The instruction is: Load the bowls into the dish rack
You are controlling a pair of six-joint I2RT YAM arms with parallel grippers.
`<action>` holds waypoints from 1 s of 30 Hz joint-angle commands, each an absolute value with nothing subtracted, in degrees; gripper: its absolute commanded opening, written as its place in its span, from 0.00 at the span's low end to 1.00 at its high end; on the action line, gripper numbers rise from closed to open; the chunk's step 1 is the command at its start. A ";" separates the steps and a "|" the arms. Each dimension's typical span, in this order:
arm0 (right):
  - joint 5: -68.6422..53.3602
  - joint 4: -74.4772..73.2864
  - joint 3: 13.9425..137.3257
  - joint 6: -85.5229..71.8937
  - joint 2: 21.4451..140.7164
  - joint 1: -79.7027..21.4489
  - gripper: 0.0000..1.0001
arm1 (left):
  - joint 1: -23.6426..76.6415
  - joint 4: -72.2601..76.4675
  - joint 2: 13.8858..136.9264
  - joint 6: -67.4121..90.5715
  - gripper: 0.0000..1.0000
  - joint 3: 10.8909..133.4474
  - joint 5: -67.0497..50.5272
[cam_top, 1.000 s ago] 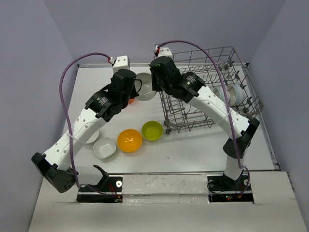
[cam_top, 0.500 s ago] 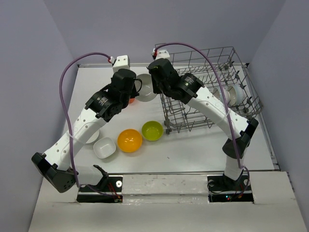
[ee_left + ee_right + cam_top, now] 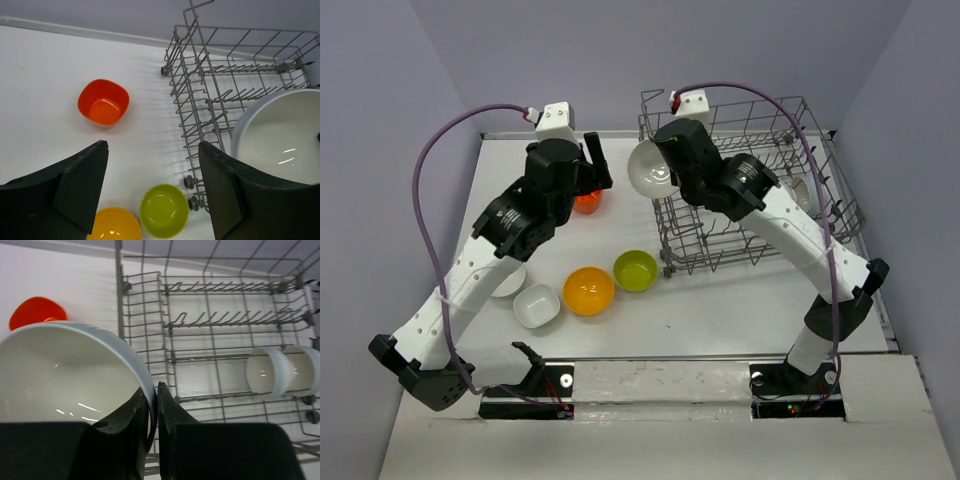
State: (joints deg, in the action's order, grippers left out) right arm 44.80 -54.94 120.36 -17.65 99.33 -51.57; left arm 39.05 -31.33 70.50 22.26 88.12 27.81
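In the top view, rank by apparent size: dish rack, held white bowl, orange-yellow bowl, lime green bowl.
1. dish rack
2. white bowl and orange-yellow bowl look alike; the white one is held up nearer the camera, so unranked
3. lime green bowl

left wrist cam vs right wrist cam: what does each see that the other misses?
Left wrist only: the green bowl and yellow bowl on the table. Right wrist only: two white bowls in the rack, and the right hand pinching the big white bowl by its rim. Both: the red bowl, the big white bowl, the rack.
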 commanded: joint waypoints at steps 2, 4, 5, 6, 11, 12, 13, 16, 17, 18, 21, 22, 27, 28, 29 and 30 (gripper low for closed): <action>66.13 -51.33 120.15 -12.85 88.26 -51.42 0.01 | 39.29 -25.23 59.26 18.81 0.85 85.80 28.74; 71.08 -49.85 118.93 -10.65 86.93 -50.71 0.01 | 39.29 -25.22 56.53 18.28 0.87 84.30 29.09; 75.28 -48.62 117.96 -7.68 86.49 -49.58 0.01 | 39.29 -25.31 55.82 18.11 0.88 83.77 29.09; 77.06 -47.12 116.82 -5.82 85.79 -47.74 0.01 | 39.37 -25.49 55.20 17.76 0.89 83.24 29.00; 82.08 -37.65 108.83 5.41 86.48 -40.28 0.01 | 39.20 -23.13 50.55 18.02 0.96 75.00 28.12; 82.70 -35.27 107.33 7.97 86.83 -39.04 0.01 | 39.20 -22.59 50.10 18.10 0.98 73.49 28.21; 83.14 -32.72 105.75 10.43 87.18 -37.81 0.01 | 39.03 -22.15 49.84 18.19 0.98 72.00 28.30; 82.88 -22.18 100.56 20.63 89.20 -34.99 0.01 | 37.97 -20.75 49.66 18.19 0.99 67.07 26.64; 82.97 -18.41 99.76 22.74 90.60 -34.98 0.01 | 36.75 -19.18 49.40 18.19 0.99 64.45 24.37; 82.97 -17.15 99.15 25.90 91.22 -34.20 0.01 | 35.78 -18.29 49.22 18.11 0.99 63.12 22.61; 82.70 -10.13 97.04 33.18 93.68 -32.70 0.01 | 29.55 -14.86 49.04 17.58 0.99 58.37 13.74; 82.79 -6.71 94.60 36.09 94.04 -32.70 0.01 | 27.62 -13.98 49.04 17.32 0.99 57.05 11.62; 83.41 22.90 85.44 61.66 95.80 -32.70 0.01 | 24.88 -9.67 47.82 18.45 0.99 50.72 5.98; 83.41 27.55 83.78 65.44 96.84 -32.70 0.01 | 24.79 -9.58 47.64 18.54 0.99 50.45 5.98; 83.23 38.91 80.54 74.88 97.46 -32.70 0.01 | 24.79 -9.67 47.29 18.63 0.99 50.28 6.41; 82.97 46.51 78.68 81.58 98.25 -32.70 0.01 | 24.79 -9.58 47.02 18.63 0.99 50.19 6.68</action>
State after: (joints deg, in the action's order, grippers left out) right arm 80.95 12.32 82.67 55.42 97.58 -32.99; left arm 25.23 -15.31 49.63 18.55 50.30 9.72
